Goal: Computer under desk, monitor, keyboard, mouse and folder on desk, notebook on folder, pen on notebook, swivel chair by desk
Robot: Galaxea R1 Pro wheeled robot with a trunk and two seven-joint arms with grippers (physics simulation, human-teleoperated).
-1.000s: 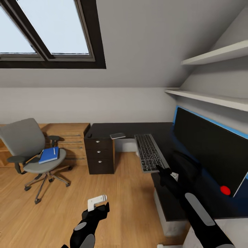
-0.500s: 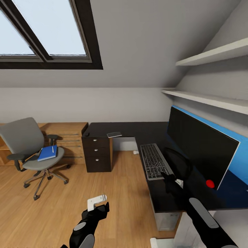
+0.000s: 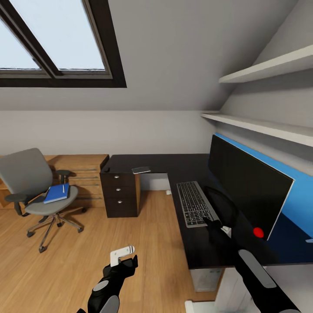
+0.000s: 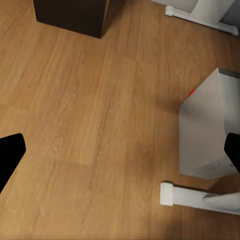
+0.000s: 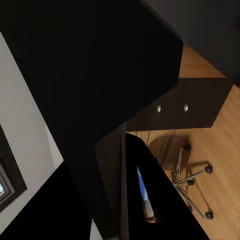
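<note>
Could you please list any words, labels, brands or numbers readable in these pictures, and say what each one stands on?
None can be read.
The keyboard: key legends too small to read.
The monitor: screen dark, with a red dot and no text.
The blue folder on the swivel chair: no visible lettering.

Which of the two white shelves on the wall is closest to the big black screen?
The lower white wall shelf, running just above the wide black monitor. The upper white wall shelf sits higher, near the sloped ceiling.

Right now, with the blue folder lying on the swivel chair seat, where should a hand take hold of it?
Probably by the folder's front edge, the one facing the open floor, coming in low from the front of the swivel chair. It lies flat on the seat, and the backrest and armrests block the back and sides. A pen-like thing rests on top, so keep it level.
</note>
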